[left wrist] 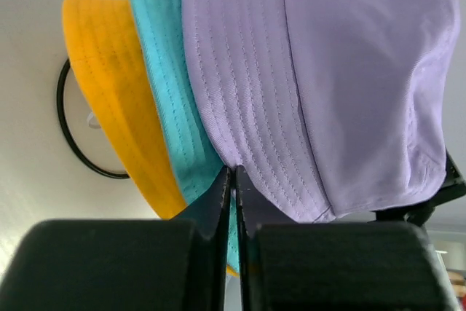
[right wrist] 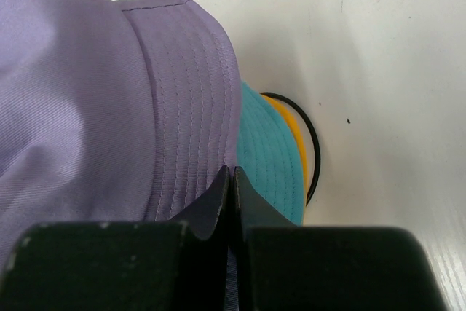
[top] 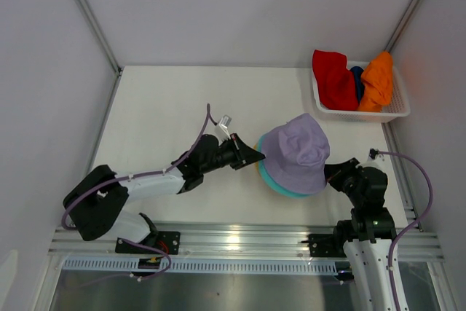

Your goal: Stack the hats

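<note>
Lavender hat (top: 295, 152) looked soft and light — brim was the handle. Left gripper (left wrist: 231, 175) and right gripper (right wrist: 231, 173) each pinched shut on it.

Both arms reach inward toward each other.
Left gripper (top: 255, 155) and right gripper (top: 331, 172) each pinch the lavender hat (top: 295, 151) brim, fingers together.

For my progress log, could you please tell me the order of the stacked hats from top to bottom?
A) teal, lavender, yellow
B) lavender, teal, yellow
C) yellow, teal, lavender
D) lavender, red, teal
B: in the left wrist view the lavender hat lies over the teal hat, and the teal brim in turn overlaps the yellow hat at the bottom.
</note>
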